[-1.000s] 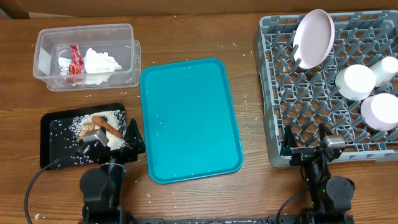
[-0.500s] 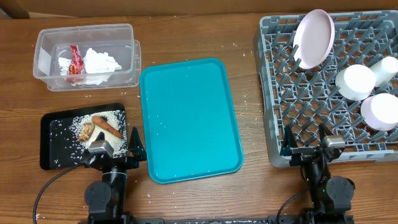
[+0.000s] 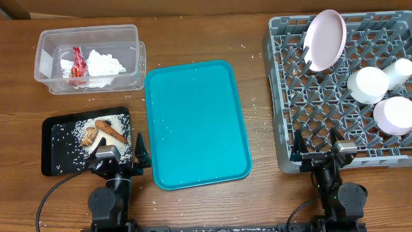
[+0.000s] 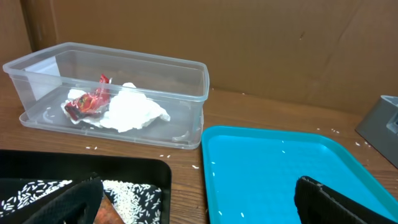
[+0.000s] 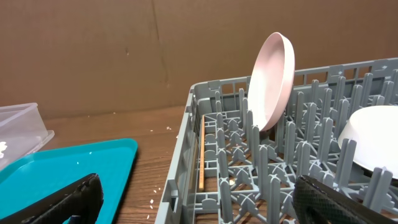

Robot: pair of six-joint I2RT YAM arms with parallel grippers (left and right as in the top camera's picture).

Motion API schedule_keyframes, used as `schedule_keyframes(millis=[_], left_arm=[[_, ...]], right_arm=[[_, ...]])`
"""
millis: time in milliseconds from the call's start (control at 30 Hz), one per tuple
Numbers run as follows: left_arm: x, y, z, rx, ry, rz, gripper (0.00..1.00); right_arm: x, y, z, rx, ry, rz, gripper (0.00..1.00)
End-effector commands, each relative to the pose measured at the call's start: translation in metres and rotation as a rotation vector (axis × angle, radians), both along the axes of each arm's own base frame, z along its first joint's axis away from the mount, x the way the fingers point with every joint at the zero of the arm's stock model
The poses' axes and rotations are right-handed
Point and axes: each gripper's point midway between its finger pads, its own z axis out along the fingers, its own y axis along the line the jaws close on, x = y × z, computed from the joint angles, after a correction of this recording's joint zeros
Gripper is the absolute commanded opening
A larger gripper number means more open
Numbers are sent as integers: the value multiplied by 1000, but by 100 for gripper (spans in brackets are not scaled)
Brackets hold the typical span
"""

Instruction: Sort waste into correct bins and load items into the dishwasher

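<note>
Sitting left, the tub [image 3: 90, 38] holds napkin [image 3: 103, 64] and wrapper [image 3: 78, 64], the black tray [image 3: 55, 158] carrot [image 3: 114, 133] and rice [image 3: 78, 129]. The open, empty left hand [image 3: 116, 153] beside it could scatter rice if swung low; the right hand [image 3: 317, 147], open too, faces the loaded rack [image 3: 273, 96].

The left black two-finger gripper [image 3: 114, 151] sits low at the near left, folded back close over its own arm and pointing away from the base, jaws spread wide and holding nothing; in the left wrist view its black fingers [image 4: 65, 204] show at both lower corners. The right black two-finger gripper [image 3: 317, 147] sits likewise at the near right, level and pointing forward, jaws wide apart and empty, its fingers [image 5: 59, 202] at both lower corners of its wrist view.
</note>
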Motion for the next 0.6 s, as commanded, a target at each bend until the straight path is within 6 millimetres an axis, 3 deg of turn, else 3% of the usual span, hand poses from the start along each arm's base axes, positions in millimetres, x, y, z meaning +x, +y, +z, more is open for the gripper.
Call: schedule_keyframes(millis=[0, 567], left_arm=[[-1, 4, 0, 27, -3, 19, 100], [-1, 6, 0, 51, -1, 28, 100]], right_arm=[[0, -2, -2, 2, -4, -13, 100], [0, -2, -2, 2, -4, -13, 100]])
